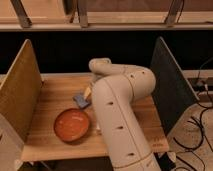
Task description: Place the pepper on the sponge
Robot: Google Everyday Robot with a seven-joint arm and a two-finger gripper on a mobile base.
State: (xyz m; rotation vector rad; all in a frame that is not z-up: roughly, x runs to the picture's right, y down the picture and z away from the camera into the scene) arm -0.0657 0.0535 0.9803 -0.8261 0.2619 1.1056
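The light blue sponge lies on the wooden table, just behind the plate. My big white arm rises from the front, bends over the middle of the table and reaches down to the left. The gripper hangs at the sponge's right edge, mostly hidden behind the arm, with only a pale yellowish bit showing there. The pepper is hidden from view.
A round orange-red plate sits front left on the table. A tan upright panel walls the left side and a dark panel the right. Cables trail on the floor at the right.
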